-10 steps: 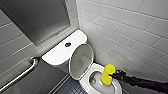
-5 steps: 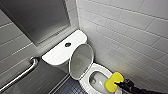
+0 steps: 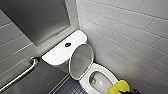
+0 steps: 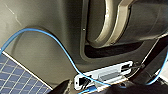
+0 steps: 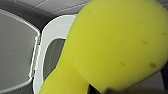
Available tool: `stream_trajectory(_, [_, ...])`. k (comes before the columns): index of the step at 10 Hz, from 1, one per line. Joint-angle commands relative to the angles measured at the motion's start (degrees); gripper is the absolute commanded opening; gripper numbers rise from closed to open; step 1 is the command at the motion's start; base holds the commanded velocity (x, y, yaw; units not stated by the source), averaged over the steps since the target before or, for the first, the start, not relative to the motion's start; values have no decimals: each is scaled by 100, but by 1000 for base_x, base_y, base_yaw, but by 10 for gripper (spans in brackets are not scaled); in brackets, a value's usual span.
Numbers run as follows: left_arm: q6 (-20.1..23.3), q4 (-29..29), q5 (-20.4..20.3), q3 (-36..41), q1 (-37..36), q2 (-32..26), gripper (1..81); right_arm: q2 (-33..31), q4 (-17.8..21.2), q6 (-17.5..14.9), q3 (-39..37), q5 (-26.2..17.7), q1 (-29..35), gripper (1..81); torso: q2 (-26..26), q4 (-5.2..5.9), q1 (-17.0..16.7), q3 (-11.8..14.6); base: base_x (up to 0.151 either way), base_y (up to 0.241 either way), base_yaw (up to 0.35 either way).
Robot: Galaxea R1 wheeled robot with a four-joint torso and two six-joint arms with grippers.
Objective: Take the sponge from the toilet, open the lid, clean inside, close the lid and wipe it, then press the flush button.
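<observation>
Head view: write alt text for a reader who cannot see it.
A white toilet in a tiled corner, lid raised, with a yellow sponge over the bowl's front rim. A round flush button sits on the tank top; a metal grab bar crosses the lower left.

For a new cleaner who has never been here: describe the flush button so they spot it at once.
Find the white toilet in the tiled corner, lid raised. Behind the lid lies the flat tank cover. The flush button sits near its middle: the only small, dark, round spot on that white top.
</observation>
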Motion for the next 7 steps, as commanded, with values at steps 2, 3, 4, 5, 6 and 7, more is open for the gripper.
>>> stream_trajectory(2, [55, -1, 536, 44, 228, 43, 811, -300, 53, -6, 545, 386, -326, 10, 0, 0, 0, 0, 0, 0, 0])
stream_trajectory(3, [55, -1, 536, 53, 228, 43, 811, -265, 53, -14, 747, 439, -405, 10, 0, 0, 0, 0, 0, 0, 0])
stream_trajectory(4, [55, -10, 536, 53, 228, 43, 811, -239, 53, -50, 977, 430, -414, 10, 0, 0, 0, 0, 0, 0, 0])
stream_trajectory(5, [55, -10, 527, 53, 228, 43, 811, -221, 27, -101, 1160, 378, -371, 10, 0, 0, 0, 0, 0, 0, 0])
stream_trajectory(6, [63, -10, 527, 53, 228, 52, 811, -178, 44, -234, 1127, 196, -154, 10, 0, 0, 0, 0, 0, 0, 0])
stream_trajectory(7, [134, -10, 518, 53, 228, 52, 811, -187, 70, -234, 943, -690, 339, 10, 0, 0, 0, 0, 0, 0, 0])
